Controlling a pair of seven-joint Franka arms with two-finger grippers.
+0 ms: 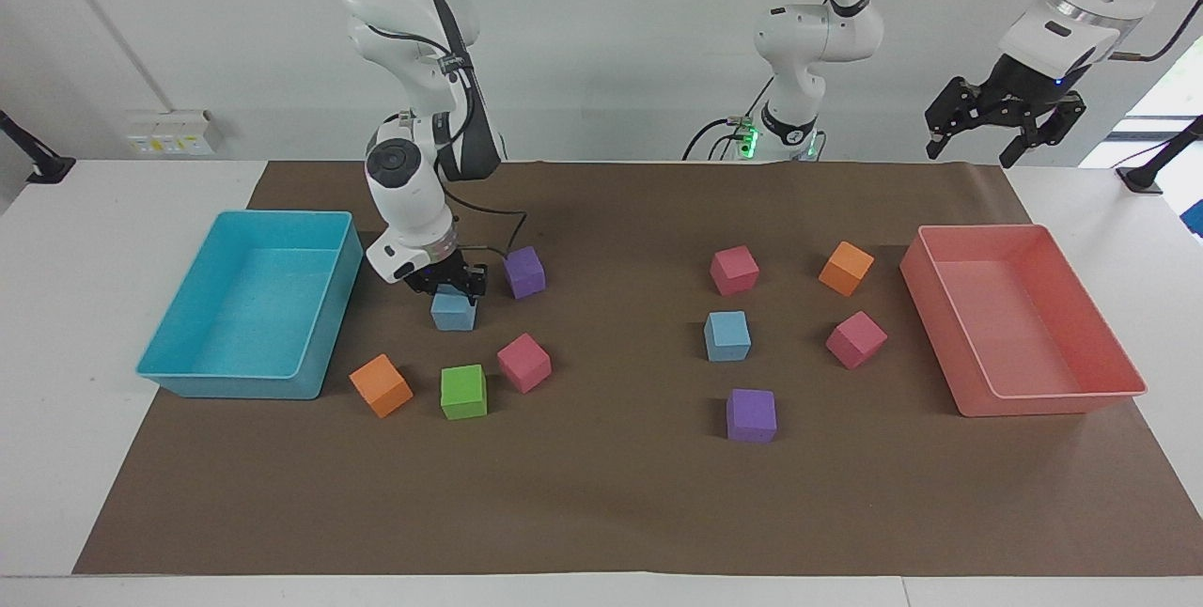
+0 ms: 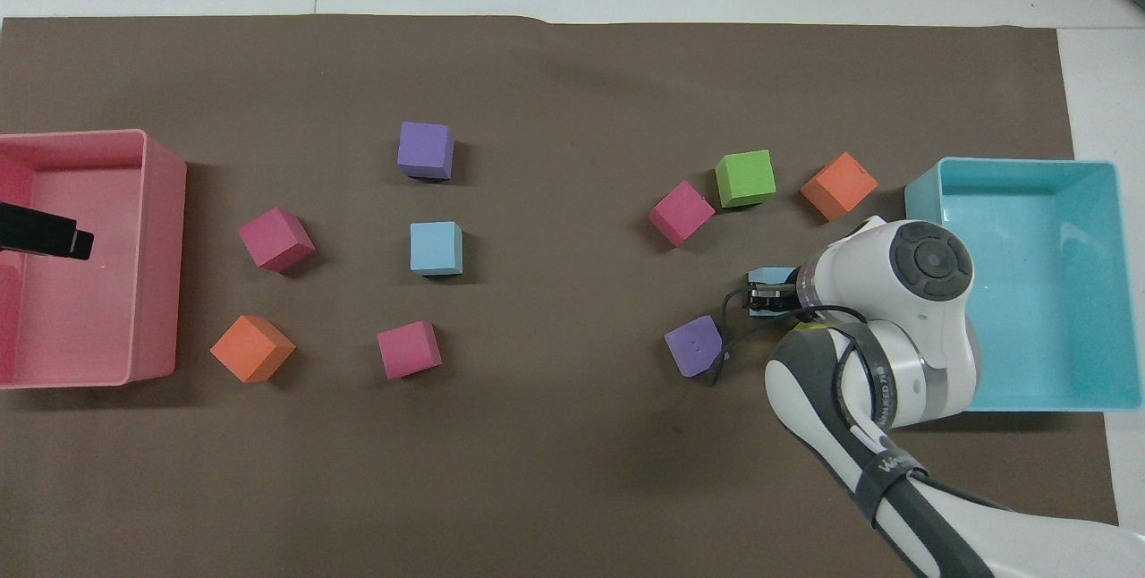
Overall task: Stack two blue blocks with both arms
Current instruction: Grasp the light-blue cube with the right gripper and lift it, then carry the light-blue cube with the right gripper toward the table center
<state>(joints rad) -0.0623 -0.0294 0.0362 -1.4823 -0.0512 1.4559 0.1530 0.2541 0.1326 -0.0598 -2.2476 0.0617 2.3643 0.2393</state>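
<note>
Straddling a flat-lying, square-to-the-table blue block (image 1: 454, 312), right claw (image 1: 449, 288).

Two light blue foam cubes, same size, both flat on the brown mat, well apart. One blue block (image 1: 453, 311) (image 2: 771, 277) lies toward the right arm's end, beside the purple cube and nearer the robots than the green and pink cubes, top partly covered. The other blue block (image 1: 727, 335) (image 2: 436, 248) sits square toward the left arm's end, ringed by pink, purple and orange cubes.
</note>
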